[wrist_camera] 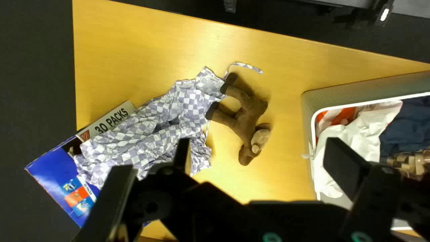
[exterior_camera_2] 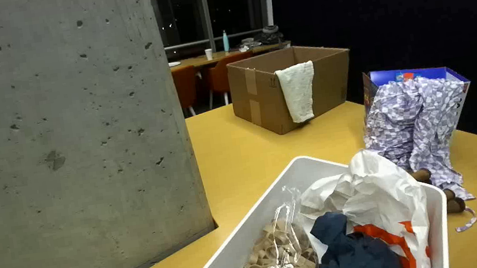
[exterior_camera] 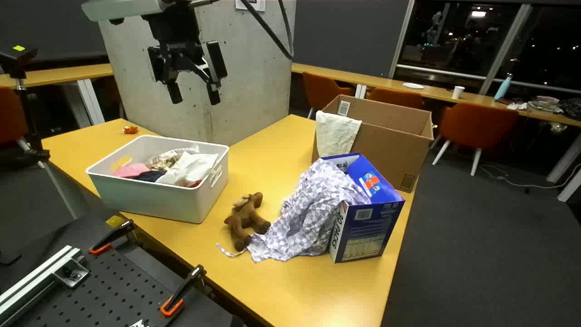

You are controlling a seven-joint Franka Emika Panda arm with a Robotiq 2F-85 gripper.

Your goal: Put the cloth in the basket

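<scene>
My black two-fingered tool [exterior_camera: 194,94] hangs at upper left in an exterior view, fingers apart with nothing between them, well above the smooth yellow tabletop [exterior_camera: 336,290]. At the centre of the wrist view lies a brown plush animal [wrist_camera: 248,114], its feet seemingly touching the end of the purple-and-white checked cloth [wrist_camera: 146,132], probably my target; if I lift from that end, I could drag the animal along. The cloth runs lower left over the wall of the open blue cardboard box [wrist_camera: 57,169]; I can't tell how much is tucked inside, so pulling could tip the box. A shallow pinch may catch one loose fold and slip. The white plastic bin [wrist_camera: 362,92] at the right edge, which I take for the basket, already holds a crumpled white bag [wrist_camera: 356,132], so fabric could trail over its rim. The off-white cloth [exterior_camera: 337,134] over the brown cardboard box [exterior_camera: 390,154], right of centre in an exterior view, could be meant instead, so I may grab wrongly.
</scene>
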